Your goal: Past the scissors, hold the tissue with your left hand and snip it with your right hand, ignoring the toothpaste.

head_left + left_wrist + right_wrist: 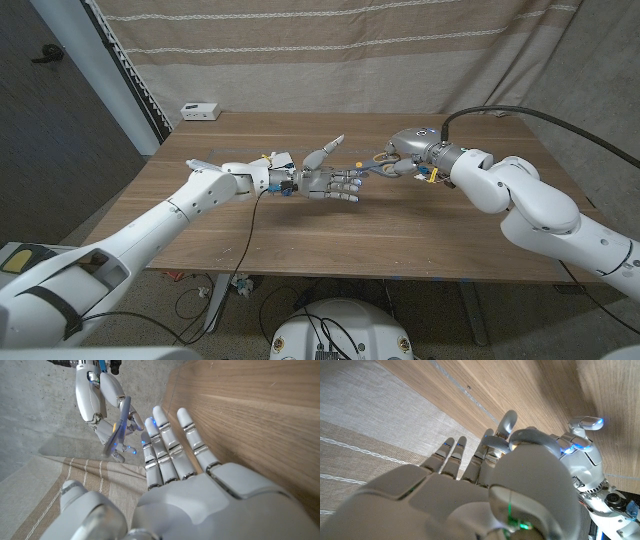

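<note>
1. The left hand (328, 183) hovers over the middle of the table (300, 240), fingers stretched toward the right hand and thumb raised; it grasps nothing.
2. Just off its fingertips are the scissors (381, 166), which the left wrist view shows as a blue-grey strip (118, 427) among the other hand's fingers.
3. The right hand (412, 152) grasps the scissors, blades pointing at the left hand.
4. No tissue or toothpaste is visible, so I cannot say where they lie.
5. Judged step: scissors are up, holding the tissue is not begun.
6. Next, the left hand needs tissue pinched taut between the blades.
</note>
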`<action>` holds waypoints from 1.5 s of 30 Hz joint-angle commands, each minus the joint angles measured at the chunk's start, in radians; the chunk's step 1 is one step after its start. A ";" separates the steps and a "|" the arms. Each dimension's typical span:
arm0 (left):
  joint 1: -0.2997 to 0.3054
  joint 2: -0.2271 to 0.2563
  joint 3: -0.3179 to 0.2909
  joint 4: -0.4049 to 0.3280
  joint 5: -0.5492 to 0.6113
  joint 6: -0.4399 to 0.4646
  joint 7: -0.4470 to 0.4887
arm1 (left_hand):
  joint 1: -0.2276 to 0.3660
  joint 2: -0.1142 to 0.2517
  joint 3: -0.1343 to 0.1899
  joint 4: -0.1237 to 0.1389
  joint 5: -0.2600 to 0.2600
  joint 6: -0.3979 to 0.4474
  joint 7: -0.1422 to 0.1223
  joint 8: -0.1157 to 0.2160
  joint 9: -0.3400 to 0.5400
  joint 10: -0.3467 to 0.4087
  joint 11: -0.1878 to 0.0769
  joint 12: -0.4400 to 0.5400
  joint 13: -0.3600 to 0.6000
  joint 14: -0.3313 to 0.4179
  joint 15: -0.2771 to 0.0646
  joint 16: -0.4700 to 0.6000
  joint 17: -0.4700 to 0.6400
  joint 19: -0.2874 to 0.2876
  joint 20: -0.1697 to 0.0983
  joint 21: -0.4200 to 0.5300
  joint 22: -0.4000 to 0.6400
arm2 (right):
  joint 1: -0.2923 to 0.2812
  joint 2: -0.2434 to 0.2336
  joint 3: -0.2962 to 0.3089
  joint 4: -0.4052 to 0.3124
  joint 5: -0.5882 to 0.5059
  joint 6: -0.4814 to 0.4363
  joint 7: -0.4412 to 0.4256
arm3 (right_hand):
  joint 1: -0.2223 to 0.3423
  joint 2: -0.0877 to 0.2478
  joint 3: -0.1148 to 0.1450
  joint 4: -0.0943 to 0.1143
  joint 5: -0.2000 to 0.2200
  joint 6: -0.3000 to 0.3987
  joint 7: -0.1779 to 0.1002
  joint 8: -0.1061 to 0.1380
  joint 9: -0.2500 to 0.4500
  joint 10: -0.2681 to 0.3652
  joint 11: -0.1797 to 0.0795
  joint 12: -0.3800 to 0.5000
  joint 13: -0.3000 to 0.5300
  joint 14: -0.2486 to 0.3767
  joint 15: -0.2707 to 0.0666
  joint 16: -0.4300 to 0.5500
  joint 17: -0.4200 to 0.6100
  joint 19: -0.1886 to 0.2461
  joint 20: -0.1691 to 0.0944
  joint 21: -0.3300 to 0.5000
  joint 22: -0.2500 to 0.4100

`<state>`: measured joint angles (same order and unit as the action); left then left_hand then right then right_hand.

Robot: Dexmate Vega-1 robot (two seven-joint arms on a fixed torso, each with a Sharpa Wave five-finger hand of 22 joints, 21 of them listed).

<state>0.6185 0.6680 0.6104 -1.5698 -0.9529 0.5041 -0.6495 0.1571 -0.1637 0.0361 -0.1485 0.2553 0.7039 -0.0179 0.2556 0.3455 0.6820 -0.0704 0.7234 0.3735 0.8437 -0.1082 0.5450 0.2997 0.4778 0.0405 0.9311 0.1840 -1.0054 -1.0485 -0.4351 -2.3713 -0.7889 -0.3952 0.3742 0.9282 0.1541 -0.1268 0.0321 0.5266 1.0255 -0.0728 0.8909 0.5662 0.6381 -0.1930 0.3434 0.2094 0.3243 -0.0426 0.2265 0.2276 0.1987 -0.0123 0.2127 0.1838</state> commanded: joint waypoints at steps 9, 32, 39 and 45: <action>0.069 0.020 -0.074 -0.025 -0.090 0.006 0.080 | 0.022 0.007 -0.022 0.003 0.015 -0.028 -0.016 0.005 0.011 -0.071 0.003 -0.034 0.025 -0.101 0.022 -0.034 0.007 -0.054 0.015 -0.036 0.005 | -0.051 0.003 0.076 0.000 0.143 -0.020 -0.093 | 0.027 0.009 -0.009 -0.013 0.006 0.169 0.149 0.377 -0.049 0.038 0.016 -0.016 -0.002 0.105 -0.170 0.024 -0.012 0.096 0.020 0.018 0.002; 0.186 0.070 -0.198 -0.088 -0.148 -0.099 0.197 | 0.033 0.026 -0.026 0.010 0.020 -0.014 -0.007 0.020 0.017 -0.063 0.003 -0.035 0.042 -0.133 0.035 -0.043 0.011 -0.078 0.016 -0.055 0.008 | -0.115 0.000 0.159 -0.014 0.406 -0.051 -0.243 | 0.060 0.020 0.022 -0.028 -0.016 0.147 0.177 0.398 -0.095 0.189 0.049 0.087 0.092 0.332 -0.172 0.129 0.028 0.287 0.121 0.057 0.006; 0.263 0.108 -0.268 -0.168 -0.162 -0.168 0.252 | 0.037 0.030 -0.027 0.011 0.021 -0.022 -0.011 0.019 0.019 -0.074 0.003 -0.041 0.045 -0.140 0.037 -0.045 0.011 -0.081 0.017 -0.059 0.008 | -0.134 0.013 0.186 -0.021 0.499 -0.076 -0.286 | 0.047 0.017 0.020 -0.020 -0.034 0.106 0.175 0.422 -0.064 0.202 0.062 0.116 0.133 0.425 -0.172 0.183 0.048 0.391 0.086 0.087 0.007; 0.305 0.119 -0.309 -0.196 -0.174 -0.214 0.291 | 0.042 0.037 -0.025 0.012 0.021 -0.021 -0.009 0.021 0.019 -0.070 0.004 -0.041 0.048 -0.139 0.039 -0.044 0.011 -0.082 0.017 -0.061 0.009 | -0.135 0.018 0.184 -0.023 0.548 -0.100 -0.325 | 0.061 0.022 0.031 -0.028 -0.045 0.026 0.137 0.434 -0.023 0.270 0.061 0.154 0.161 0.498 -0.178 0.229 0.064 0.406 0.071 0.086 0.009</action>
<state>0.8424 0.7556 0.3784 -1.7005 -1.1049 0.3741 -0.4349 0.1957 -0.1333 0.0132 -0.1393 0.2700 0.6820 -0.0287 0.2701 0.3597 0.6115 -0.0696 0.6874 0.4154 0.7073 -0.0696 0.5062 0.3089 0.3995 0.0588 0.8751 0.1887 -1.1279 -1.0397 -0.2639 -2.3886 -0.3469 -0.4625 0.1179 0.9537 0.1447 -0.1025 0.0086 0.4877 1.0471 0.0530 0.8997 0.5370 0.8276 -0.1068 0.4669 0.3545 0.7865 -0.0848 0.4345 0.2826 0.5934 0.0609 0.2940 0.1889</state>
